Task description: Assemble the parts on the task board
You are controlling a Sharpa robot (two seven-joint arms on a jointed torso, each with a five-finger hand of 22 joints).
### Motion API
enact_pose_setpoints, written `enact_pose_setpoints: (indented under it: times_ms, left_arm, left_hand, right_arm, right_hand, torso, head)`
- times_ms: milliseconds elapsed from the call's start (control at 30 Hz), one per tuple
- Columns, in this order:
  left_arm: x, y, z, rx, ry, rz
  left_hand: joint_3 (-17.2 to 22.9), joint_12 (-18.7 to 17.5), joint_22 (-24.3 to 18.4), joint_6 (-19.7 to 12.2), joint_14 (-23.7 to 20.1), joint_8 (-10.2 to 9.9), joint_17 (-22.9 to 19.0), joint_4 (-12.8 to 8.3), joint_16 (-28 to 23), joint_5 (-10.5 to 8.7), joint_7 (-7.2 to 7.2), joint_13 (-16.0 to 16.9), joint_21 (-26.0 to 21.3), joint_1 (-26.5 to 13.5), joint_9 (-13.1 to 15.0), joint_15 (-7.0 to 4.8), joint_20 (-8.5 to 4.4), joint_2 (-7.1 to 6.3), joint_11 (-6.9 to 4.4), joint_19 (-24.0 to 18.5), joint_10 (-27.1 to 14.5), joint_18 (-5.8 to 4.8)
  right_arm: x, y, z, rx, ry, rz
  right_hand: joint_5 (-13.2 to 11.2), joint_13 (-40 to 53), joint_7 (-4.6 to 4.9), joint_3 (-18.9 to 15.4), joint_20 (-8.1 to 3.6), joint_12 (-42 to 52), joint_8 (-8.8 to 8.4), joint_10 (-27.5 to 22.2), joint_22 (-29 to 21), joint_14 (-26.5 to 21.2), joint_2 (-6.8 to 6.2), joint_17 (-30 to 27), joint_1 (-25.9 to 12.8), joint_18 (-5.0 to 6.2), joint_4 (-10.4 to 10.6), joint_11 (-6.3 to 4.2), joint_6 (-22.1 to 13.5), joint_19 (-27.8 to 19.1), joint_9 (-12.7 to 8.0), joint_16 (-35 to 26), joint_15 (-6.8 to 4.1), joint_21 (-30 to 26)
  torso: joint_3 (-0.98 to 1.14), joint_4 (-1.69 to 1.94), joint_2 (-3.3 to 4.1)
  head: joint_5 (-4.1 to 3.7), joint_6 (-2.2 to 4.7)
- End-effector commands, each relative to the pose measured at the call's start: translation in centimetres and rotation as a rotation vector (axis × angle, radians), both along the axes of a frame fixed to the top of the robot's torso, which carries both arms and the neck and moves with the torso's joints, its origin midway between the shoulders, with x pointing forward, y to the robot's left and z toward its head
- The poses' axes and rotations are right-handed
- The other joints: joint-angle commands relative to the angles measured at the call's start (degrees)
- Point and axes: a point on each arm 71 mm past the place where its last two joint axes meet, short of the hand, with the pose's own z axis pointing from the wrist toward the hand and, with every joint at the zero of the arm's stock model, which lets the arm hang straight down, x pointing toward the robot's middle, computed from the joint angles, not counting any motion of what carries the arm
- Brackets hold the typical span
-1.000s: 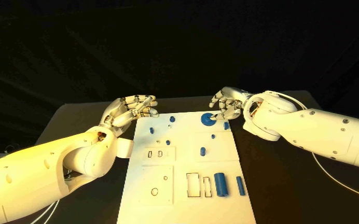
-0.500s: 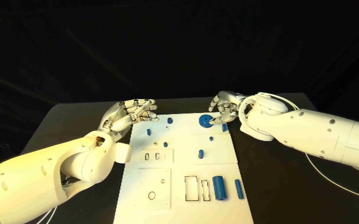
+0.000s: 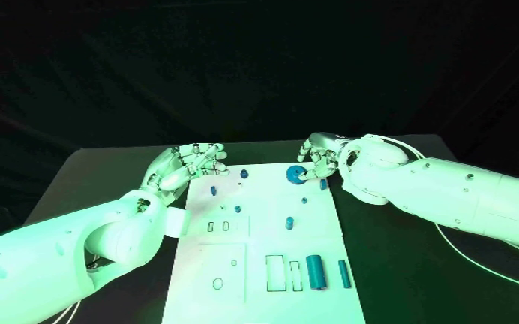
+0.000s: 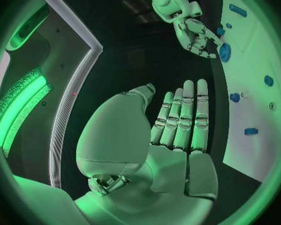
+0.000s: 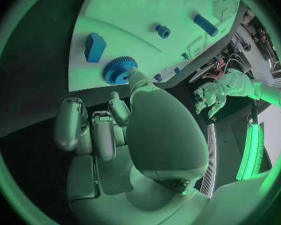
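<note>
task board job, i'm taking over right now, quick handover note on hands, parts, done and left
Left hand: holds nothing, fingers apart, at the far left corner of the white task board.
Right hand: at the far right of the board, fingertips at the blue toothed gear wheel; a firm grip cannot be told.
Parts: small blue pieces lie or stand across the far half; a thick blue cylinder and a thinner blue bar lie near the front right.
Done: cannot be told.
Left: the outlined slots beside the cylinder look unfilled.
</note>
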Motion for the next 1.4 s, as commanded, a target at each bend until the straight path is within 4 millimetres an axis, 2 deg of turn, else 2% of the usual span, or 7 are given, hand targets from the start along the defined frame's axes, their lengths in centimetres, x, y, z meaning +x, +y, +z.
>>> enact_pose_setpoints:
  times_ms: [33,233,333,567,700,1033,1400]
  left_arm:
    - [0.0,-0.2,0.2,-0.016,-0.013,-0.016]
    - [0.0,-0.2,0.2,-0.015,-0.012,-0.016]
    - [0.0,-0.2,0.2,-0.015,-0.011,-0.015]
    - [0.0,-0.2,0.2,-0.014,-0.010,-0.015]
    - [0.1,-0.2,0.2,-0.014,-0.010,-0.015]
    - [0.1,-0.2,0.1,-0.013,-0.007,-0.016]
    - [0.1,-0.2,0.1,-0.012,-0.006,-0.015]
  left_hand:
    - [0.3,-0.4,0.0,0.2,-0.3,0.3,0.1,-0.1,0.3,-0.39,1.04,-0.1,0.2,0.0,0.1,-0.03,-0.17,-0.67,0.02,-0.4,0.3,1.02]
    - [0.3,-0.4,0.0,0.2,-0.3,0.3,0.1,-0.1,0.3,-0.39,1.04,-0.1,0.2,0.0,0.1,-0.03,-0.17,-0.67,0.02,-0.4,0.3,1.02]
    - [0.3,-0.4,0.0,0.2,-0.3,0.3,0.1,-0.1,0.3,-0.39,1.04,-0.1,0.2,0.0,0.1,-0.03,-0.17,-0.67,0.02,-0.4,0.3,1.02]
    - [0.3,-0.4,0.0,0.2,-0.3,0.3,0.1,-0.1,0.3,-0.39,1.04,-0.1,0.2,0.0,0.1,-0.03,-0.17,-0.67,0.02,-0.4,0.3,1.02]
    - [0.3,-0.5,0.1,0.1,-0.4,0.3,0.2,-0.1,0.3,-0.39,1.05,-0.1,0.2,0.0,0.1,0.00,-0.14,-0.69,0.04,-0.5,0.2,1.02]
    - [0.3,-0.5,0.1,0.1,-0.4,0.3,0.2,-0.1,0.3,-0.39,1.05,-0.1,0.2,0.0,0.1,0.00,-0.14,-0.69,0.04,-0.5,0.2,1.02]
    - [0.4,-0.5,0.1,0.1,-0.5,0.3,0.2,-0.1,0.3,-0.40,1.07,-0.1,0.3,0.0,0.1,0.02,-0.11,-0.69,0.05,-0.6,0.3,1.02]
  right_arm:
    - [-0.1,0.2,-0.2,-0.021,0.006,0.009]
    - [-0.1,0.6,-0.6,-0.019,0.013,0.015]
    - [-0.1,0.8,-0.8,-0.018,0.015,0.018]
    - [-0.1,1.1,-1.1,-0.017,0.019,0.021]
    - [-0.1,1.0,-1.2,-0.023,0.018,0.018]
    - [0.1,0.7,-1.3,-0.039,0.005,0.009]
    - [-0.1,0.4,-1.4,-0.057,0.002,0.012]
  right_hand:
    - [0.3,0.5,-0.13,-0.2,0.07,0.6,0.41,0.5,0.2,3.9,0.69,5.3,-0.1,-1.09,0.0,-0.07,0.6,0.4,0.1,0.3,0.34,0.4]
    - [0.3,1.6,-0.25,0.0,0.03,1.7,0.69,1.1,0.7,4.0,0.93,5.7,0.0,-1.18,-0.1,-0.15,1.1,0.7,0.3,0.5,0.28,0.8]
    - [0.3,1.8,-0.28,0.1,0.02,1.9,0.77,1.2,0.8,4.0,1.03,5.8,0.1,-1.20,-0.1,-0.19,1.3,0.7,0.3,0.5,0.26,0.8]
    - [0.3,2.7,-0.40,0.5,-0.05,2.8,1.00,1.7,1.2,4.1,1.44,6.1,0.4,-1.26,-0.1,-0.30,1.7,0.9,0.4,0.7,0.17,1.1]
    - [0.3,3.3,-0.45,0.9,-0.09,3.4,1.08,2.1,1.4,4.1,1.65,6.2,0.7,-1.30,-0.2,-0.35,2.0,1.0,0.4,0.7,0.13,1.3]
    - [0.3,3.2,-0.47,1.4,-0.14,3.3,1.13,1.9,1.6,4.1,1.84,6.3,1.1,-1.32,-0.3,-0.40,2.1,1.0,0.4,0.8,0.09,1.3]
    - [0.3,3.3,-0.46,1.7,-0.16,3.4,1.05,1.8,1.8,4.2,1.40,6.5,1.8,-1.35,-0.4,-0.38,2.1,1.1,0.4,0.8,0.08,1.4]
  torso:
    - [0.11,0.00,-0.09]
    - [0.31,0.13,-0.02]
    - [0.27,0.19,0.03]
    - [0.67,0.43,0.06]
    - [0.77,0.40,0.03]
    - [0.65,0.44,0.04]
    - [0.64,0.40,0.03]
  head:
    - [0.07,-0.23]
    - [0.25,-0.58]
    - [0.28,-0.68]
    - [0.34,-1.25]
    - [0.38,-1.42]
    - [0.15,-1.47]
    - [0.31,-1.61]
